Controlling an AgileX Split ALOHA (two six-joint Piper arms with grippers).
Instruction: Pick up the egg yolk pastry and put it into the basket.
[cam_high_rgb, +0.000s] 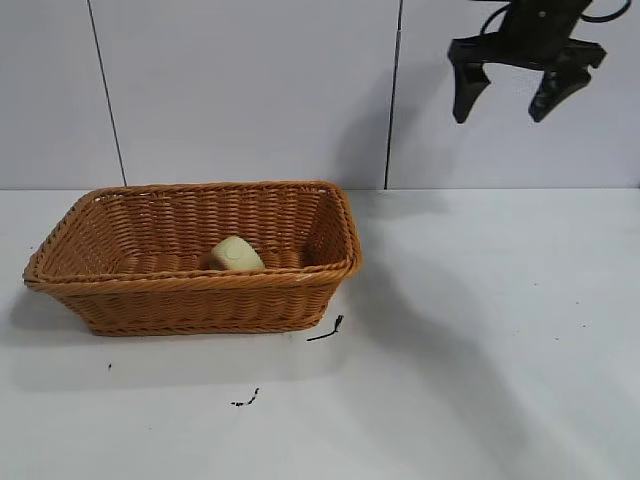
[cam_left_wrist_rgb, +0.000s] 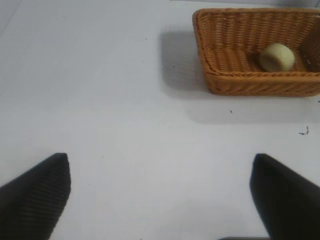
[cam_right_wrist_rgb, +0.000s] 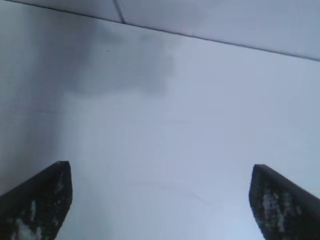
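The pale yellow egg yolk pastry (cam_high_rgb: 236, 254) lies tilted on its side inside the orange-brown wicker basket (cam_high_rgb: 130, 287) at the left of the table. Both also show in the left wrist view: the pastry (cam_left_wrist_rgb: 276, 56) and the basket (cam_left_wrist_rgb: 235, 82). My right gripper (cam_high_rgb: 510, 100) hangs high above the table at the upper right, open and empty, far from the basket. My left gripper (cam_left_wrist_rgb: 160, 165) is open and empty over bare table some way from the basket; it is out of the exterior view. The right wrist view shows only table and wall between its fingers (cam_right_wrist_rgb: 42, 200).
Small dark scraps lie on the white table in front of the basket (cam_high_rgb: 327, 329) (cam_high_rgb: 246, 400). A white panelled wall stands behind the table.
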